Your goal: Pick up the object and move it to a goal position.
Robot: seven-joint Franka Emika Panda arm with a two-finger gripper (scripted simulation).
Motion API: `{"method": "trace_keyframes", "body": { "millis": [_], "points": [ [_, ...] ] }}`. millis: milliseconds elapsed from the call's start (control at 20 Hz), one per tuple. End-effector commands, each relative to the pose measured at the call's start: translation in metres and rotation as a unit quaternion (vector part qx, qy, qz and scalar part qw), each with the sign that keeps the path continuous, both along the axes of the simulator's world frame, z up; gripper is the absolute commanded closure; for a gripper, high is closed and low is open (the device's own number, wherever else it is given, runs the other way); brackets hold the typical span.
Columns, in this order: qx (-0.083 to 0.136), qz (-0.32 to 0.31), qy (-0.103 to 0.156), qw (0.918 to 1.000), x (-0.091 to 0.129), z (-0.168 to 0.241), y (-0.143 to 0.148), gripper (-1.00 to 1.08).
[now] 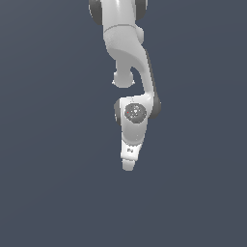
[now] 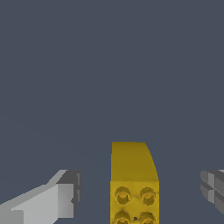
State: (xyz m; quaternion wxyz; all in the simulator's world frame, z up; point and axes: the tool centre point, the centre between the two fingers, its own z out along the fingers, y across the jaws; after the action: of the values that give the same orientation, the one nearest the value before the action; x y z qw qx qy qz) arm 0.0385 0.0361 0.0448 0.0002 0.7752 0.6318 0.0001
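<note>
Outwardly, in the exterior view, only the white jointed robot arm (image 1: 129, 72) is seen against the plain dark grey-blue ground (image 1: 48, 169), its white gripper (image 1: 128, 164) pointed downward; the fingers' spread cannot be told there, and the object is hidden.

In the wrist view, the small yellow-gold studded block (image 2: 133, 183) is seen between the widely parted fingers (image 2: 65, 197), touched by neither. Grasping, lifting and carrying to the goal are judged still to be done.
</note>
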Motion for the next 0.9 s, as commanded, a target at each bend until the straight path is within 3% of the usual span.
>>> {"method": "trace_keyframes", "body": {
  "millis": [0,300,350,850],
  "points": [
    [0.0,0.001,0.0,1.0,-0.0007,-0.0131,0.0002,-0.92],
    [0.0,0.001,0.0,1.0,0.0006,-0.0229,-0.0002,-0.92],
    [0.0,0.001,0.0,1.0,0.0006,-0.0229,-0.0002,1.08],
    [0.0,0.001,0.0,1.0,0.0005,-0.0228,-0.0002,1.08]
  ]
}}
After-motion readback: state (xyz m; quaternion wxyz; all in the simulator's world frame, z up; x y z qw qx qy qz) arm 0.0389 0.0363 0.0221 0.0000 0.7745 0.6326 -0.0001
